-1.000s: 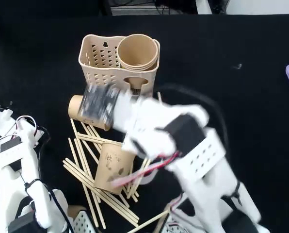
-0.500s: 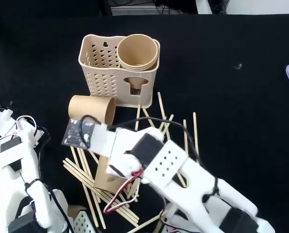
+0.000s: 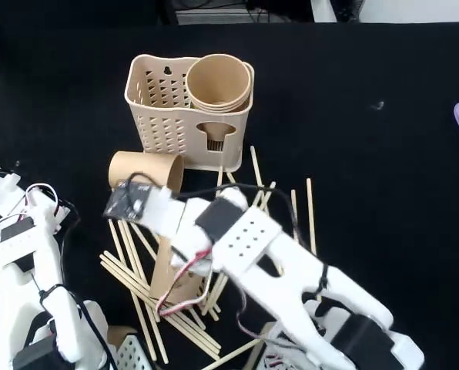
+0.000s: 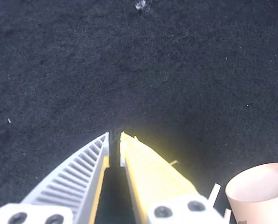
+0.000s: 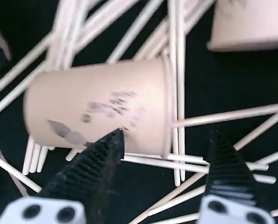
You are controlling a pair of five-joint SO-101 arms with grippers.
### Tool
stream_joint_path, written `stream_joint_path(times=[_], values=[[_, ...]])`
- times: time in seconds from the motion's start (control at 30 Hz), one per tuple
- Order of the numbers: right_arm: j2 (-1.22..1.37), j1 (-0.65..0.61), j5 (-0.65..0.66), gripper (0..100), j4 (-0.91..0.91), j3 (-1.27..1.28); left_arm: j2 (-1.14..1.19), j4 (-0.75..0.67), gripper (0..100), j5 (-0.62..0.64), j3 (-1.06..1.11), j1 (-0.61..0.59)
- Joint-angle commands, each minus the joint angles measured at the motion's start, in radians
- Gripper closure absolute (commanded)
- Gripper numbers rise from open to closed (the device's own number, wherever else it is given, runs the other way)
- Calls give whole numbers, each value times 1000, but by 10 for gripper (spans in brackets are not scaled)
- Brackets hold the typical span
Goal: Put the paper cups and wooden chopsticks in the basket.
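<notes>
No writing, number or sign clear enough to read.
Just a few dark printed marks (image 5: 112,105) on the side of the paper cup (image 5: 73,93) lying among the wooden chopsticks (image 5: 176,70) near the middle of the scene, too blurred to tell as letters or as a picture.
</notes>
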Motion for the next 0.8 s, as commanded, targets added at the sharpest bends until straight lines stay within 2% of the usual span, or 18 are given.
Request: stream_joint_path(times=[0.0, 0.13, 0.27, 0.4, 0.57, 0.77], values=[[33, 23, 2, 712, -6, -70, -26, -12, 948, 6, -12, 2], [71, -9, 3, 713, -3, -71, -26, -12, 948, 6, -12, 2], [73, -61, 132, 722, 38, -58, -26, -12, 948, 6, -12, 2], [53, -95, 221, 837, 98, -65, -26, -14, 948, 6, -12, 2], [-44, -91, 227, 982, 104, -61, -26, -14, 948, 6, -12, 2], [-213, -89, 229, 988, 170, -71, -26, -12, 948, 6, -12, 2]])
